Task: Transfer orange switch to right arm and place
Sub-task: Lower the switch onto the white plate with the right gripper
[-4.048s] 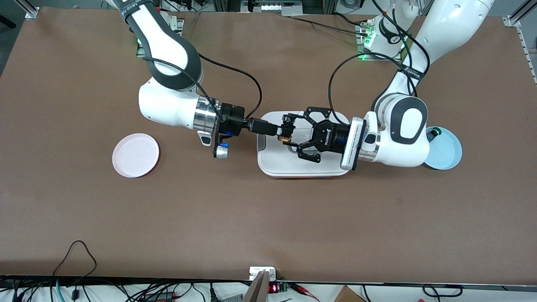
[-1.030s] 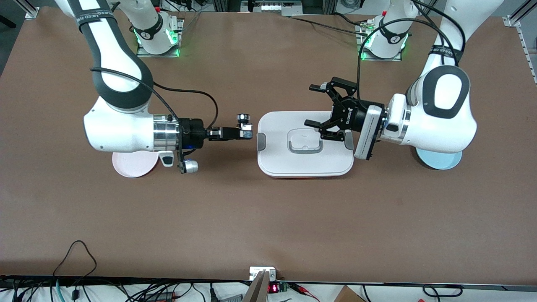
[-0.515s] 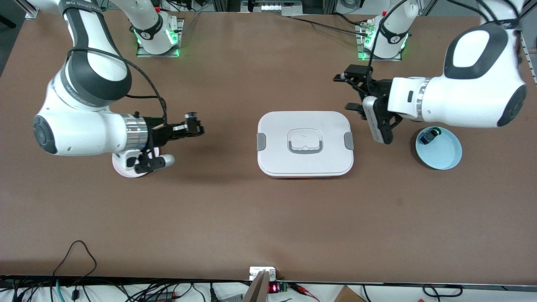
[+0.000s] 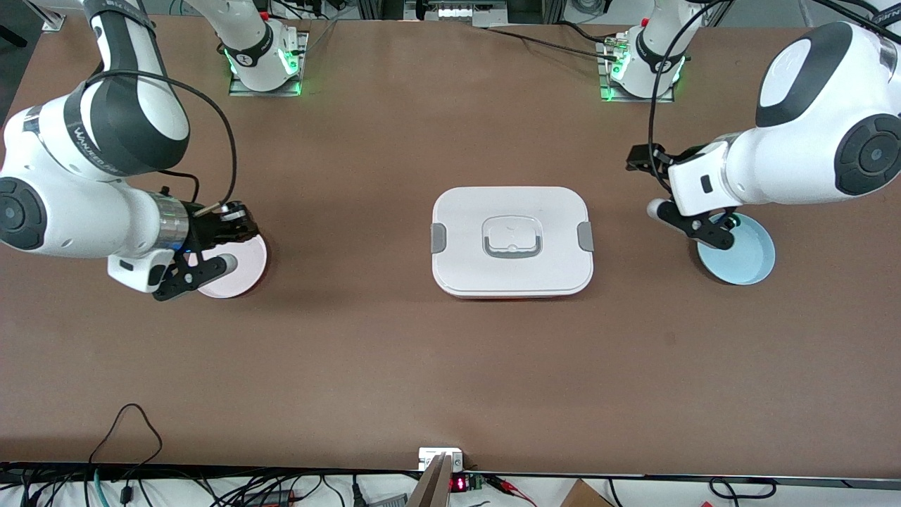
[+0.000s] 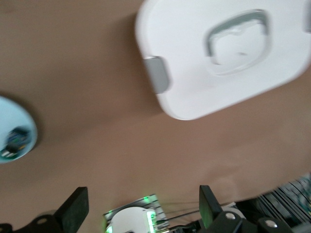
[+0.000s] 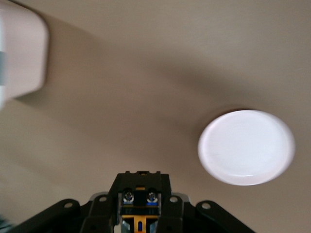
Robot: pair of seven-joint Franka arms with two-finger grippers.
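Evidently right gripper point(image 4: 236, 217) had its jaws clamped shut on the orange switch point(image 6: 140, 219) over the rim of the pink plate point(image 4: 248, 264), drop spot just ahead of the jaws, while left gripper point(image 4: 647, 184) waited, jaws wide and empty, over the surface point(image 4: 450, 352) beside the blue plate point(image 4: 746, 262).

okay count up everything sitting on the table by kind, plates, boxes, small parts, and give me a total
Plates: 2, a pink plate and a blue plate
Lidded white box: 1
Small switch parts: 1 visible, in the blue plate
Total: 4
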